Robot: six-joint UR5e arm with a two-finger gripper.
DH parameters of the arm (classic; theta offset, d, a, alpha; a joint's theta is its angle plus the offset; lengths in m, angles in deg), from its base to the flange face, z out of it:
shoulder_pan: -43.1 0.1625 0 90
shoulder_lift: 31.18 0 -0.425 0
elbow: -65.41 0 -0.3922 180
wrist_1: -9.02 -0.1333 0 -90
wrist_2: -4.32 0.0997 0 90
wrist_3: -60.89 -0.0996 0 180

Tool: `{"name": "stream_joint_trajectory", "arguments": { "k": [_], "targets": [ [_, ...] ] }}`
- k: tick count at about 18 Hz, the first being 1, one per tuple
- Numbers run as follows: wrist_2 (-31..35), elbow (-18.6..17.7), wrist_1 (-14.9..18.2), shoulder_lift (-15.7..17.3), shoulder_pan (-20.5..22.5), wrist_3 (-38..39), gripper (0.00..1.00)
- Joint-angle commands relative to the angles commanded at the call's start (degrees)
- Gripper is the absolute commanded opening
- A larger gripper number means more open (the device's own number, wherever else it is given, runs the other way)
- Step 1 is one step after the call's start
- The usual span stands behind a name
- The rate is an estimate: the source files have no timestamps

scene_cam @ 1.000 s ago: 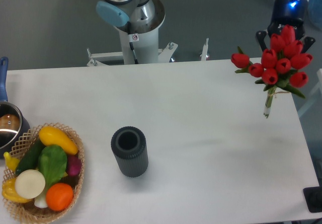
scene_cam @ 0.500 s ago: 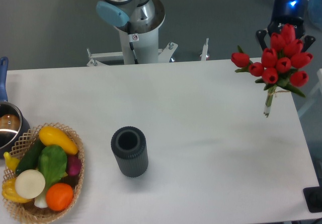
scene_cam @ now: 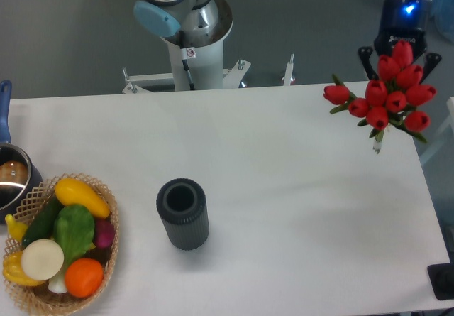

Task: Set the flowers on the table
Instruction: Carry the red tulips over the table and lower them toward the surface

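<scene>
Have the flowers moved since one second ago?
Yes. The blooms have shifted slightly down the image, towards the table's near edge. The stem tip now shows much less far down the white tabletop than before, while the dark vase is unchanged.

— What's behind, at twelve o'clock?
— Grey floor (scene_cam: pixel 64 39), evenly lit, with a white metal frame (scene_cam: pixel 213 78) bolted low.
— And at three o'clock?
— Something pale (scene_cam: pixel 450 110) at the edge; can't tell what.

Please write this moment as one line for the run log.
pincer: behind blooms, state unclear | bunch of red tulips with green stems: upright over right far corner | large white rectangular tabletop: placement pending
</scene>
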Motion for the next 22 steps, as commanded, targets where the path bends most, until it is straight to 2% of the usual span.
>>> {"name": "stream_joint_trajectory", "arguments": {
  "k": [1,4,7,12,22],
  "targets": [
    [3.2,-0.2,0.0,-0.1,-1.0,-0.1,0.37],
    [10.6,-0.1,0.0,-1.6,-4.0,-0.3,0.37],
    [10.9,0.3,0.2,-5.4,-8.1,-0.1,0.33],
    [11.4,1.3,0.1,-11.5,-12.0,0.0,0.25],
    [14.5,2.2,0.4,-17.8,-15.7,0.0,0.25]
  ]
}}
